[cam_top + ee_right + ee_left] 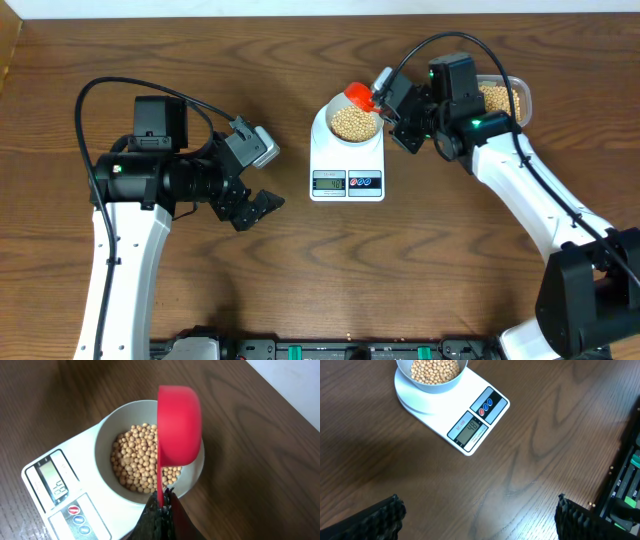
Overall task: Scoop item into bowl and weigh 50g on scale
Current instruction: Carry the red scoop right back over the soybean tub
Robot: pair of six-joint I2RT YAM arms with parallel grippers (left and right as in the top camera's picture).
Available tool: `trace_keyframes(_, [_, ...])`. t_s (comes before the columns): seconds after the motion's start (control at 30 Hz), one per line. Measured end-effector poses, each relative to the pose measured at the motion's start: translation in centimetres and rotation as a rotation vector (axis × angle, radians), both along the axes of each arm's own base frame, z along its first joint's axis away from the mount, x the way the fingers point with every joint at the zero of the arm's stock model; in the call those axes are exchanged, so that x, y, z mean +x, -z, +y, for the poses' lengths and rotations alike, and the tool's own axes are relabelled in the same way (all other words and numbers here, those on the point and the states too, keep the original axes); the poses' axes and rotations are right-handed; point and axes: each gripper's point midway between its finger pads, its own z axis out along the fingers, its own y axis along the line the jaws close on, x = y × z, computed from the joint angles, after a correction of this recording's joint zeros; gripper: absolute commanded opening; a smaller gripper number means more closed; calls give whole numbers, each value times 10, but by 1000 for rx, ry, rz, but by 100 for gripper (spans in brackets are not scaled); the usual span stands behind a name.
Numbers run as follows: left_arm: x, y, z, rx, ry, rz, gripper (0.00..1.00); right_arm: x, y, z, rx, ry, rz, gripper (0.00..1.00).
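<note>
The right gripper (161,510) is pinching the thin handle of a red scoop (179,425), its fingers pressed together on it, and is holding the scoop tipped on edge over the rim of the pale bowl (103,445) on the side nearest that arm. The bowl is sitting on the white scale (470,390) at the middle of the worktop (300,270), and tan beans (140,460) are covering its bottom in a thick layer. More beans are waiting in the clear tub (505,98) behind the right arm. The left gripper (480,517) is hanging over bare wood well to the left of the scale, fingers spread wide and holding nothing.

The display (470,430) is showing digits too small to read with confidence, and the scoop's hollow is facing away, so what it is carrying cannot be told. The pour is looking close to its end. The job now is calling for a slow, small tilt, letting beans roll off a few at a time. The scoop should be touching neither bowl nor scale, since any pressure would be falsifying the weight. Pausing for the reading to settle between trickles would be guarding against overshooting the target.
</note>
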Motion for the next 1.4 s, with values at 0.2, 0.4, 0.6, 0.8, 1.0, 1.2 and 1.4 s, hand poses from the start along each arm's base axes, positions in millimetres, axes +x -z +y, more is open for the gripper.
trace_keyframes(0.2, [0,0,0,0,0,0,98,2,-1,0,-3,1,-13,1])
trace_keyframes(0.4, [0,0,0,0,0,0,98,19,-15,-3,-8,35,-106,1])
trace_keyframes(0.6, [0,0,0,0,0,0,98,33,-35,-26,-23,131,-173,1])
trace_keyframes(0.8, [0,0,0,0,0,0,98,52,-57,-103,-37,370,-202,1])
trace_keyframes(1.0, [0,0,0,0,0,0,98,42,-47,-176,-74,549,-110,1])
trace_keyframes(1.2, [0,0,0,0,0,0,98,30,-32,-205,-102,619,-26,1])
trace_keyframes(1.4, [0,0,0,0,0,0,98,30,-18,-214,-110,637,11,1])
